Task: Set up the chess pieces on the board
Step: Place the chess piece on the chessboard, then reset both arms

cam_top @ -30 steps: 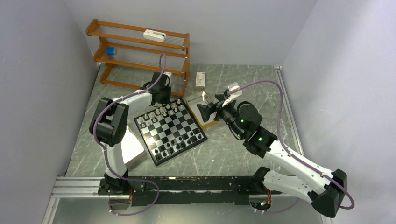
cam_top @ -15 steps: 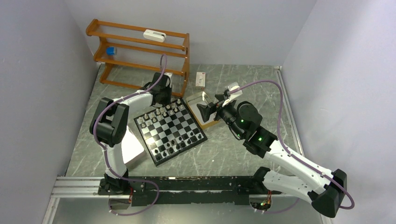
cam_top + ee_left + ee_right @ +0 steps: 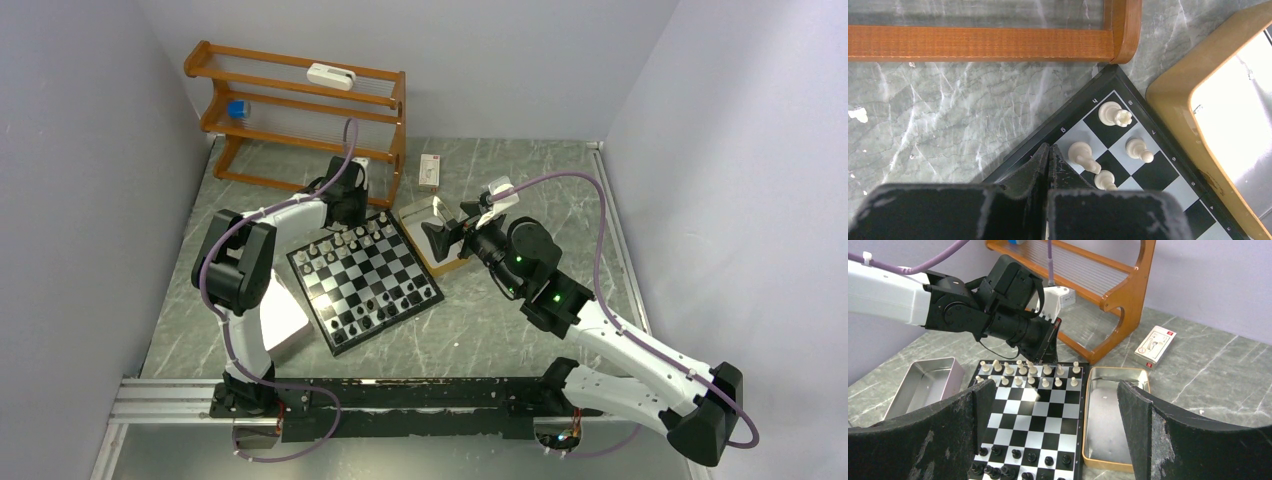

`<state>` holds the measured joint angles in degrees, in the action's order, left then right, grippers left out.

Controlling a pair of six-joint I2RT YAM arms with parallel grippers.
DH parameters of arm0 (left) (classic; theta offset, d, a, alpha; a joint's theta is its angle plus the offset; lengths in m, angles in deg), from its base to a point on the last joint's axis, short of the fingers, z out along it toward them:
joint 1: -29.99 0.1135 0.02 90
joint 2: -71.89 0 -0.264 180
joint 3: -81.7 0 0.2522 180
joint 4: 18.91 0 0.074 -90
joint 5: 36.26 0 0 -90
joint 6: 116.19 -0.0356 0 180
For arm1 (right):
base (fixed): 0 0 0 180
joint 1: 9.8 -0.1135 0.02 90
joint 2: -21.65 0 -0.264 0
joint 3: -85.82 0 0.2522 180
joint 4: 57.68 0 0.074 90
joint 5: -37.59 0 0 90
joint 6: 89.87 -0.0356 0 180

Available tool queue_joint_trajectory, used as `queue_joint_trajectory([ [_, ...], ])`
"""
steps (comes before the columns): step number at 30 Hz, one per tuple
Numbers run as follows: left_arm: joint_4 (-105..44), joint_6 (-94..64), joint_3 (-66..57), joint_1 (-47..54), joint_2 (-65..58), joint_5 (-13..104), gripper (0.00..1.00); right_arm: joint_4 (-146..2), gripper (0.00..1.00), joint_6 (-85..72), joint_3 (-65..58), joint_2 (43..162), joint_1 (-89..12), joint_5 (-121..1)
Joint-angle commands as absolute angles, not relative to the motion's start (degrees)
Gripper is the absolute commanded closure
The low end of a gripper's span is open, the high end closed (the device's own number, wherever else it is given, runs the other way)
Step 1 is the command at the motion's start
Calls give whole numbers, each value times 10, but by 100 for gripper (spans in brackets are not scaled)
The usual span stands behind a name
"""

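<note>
Your closed left gripper (image 3: 1048,150) crowds the tiny cream-white chess pieces (image 3: 1083,156); a sideways swing could topple them. The right gripper (image 3: 1055,390) stands open.

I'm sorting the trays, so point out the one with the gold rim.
The tray on the right of the board. Its rim is gold; the other tray, on the board's left, is plain silver.

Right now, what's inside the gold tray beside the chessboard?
Just the bare shiny bottom of the gold tray. A finger of the right gripper covers its near right corner, hiding that part.
</note>
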<state>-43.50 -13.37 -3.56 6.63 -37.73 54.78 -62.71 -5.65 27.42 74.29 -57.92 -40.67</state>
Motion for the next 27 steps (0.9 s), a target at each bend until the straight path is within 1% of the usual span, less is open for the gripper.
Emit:
queue_joint_trajectory([
  [1,-447,-142,-58,63,-364,537,95,-609,4,-59,278,743,-582,-405],
  [3,-447,-142,-73,63,-364,537,94,-607,4,-59,280,744,-582,-405],
  [6,-460,-141,-114,63,-364,537,87,-609,4,-57,275,748,-582,-403],
  [11,-467,-138,-155,63,-335,531,80,-621,4,-57,264,756,-582,-402],
  [12,-467,-137,-158,63,-324,524,77,-623,4,-58,263,758,-582,-403],
  [14,-465,-136,-160,63,-296,504,69,-632,3,-63,251,766,-582,-403],
  [18,-471,-132,-144,63,-212,478,58,-667,0,-90,216,786,-582,-408],
  [21,-479,-135,-117,63,-124,447,53,-706,0,-110,187,801,-582,-400],
  [23,-504,-138,-105,63,-72,429,48,-766,0,-148,152,815,-582,-375],
  [24,-521,-139,-97,63,-46,419,41,-792,0,-162,136,819,-582,-370],
  [25,-534,-140,-89,63,-20,404,14,-817,0,-172,122,821,-582,-367],
  [26,-545,-140,-78,62,9,388,2,-836,0,-185,113,821,-582,-365],
  [27,-551,-137,-62,62,36,372,1,-853,0,-207,106,817,-582,-358],
])
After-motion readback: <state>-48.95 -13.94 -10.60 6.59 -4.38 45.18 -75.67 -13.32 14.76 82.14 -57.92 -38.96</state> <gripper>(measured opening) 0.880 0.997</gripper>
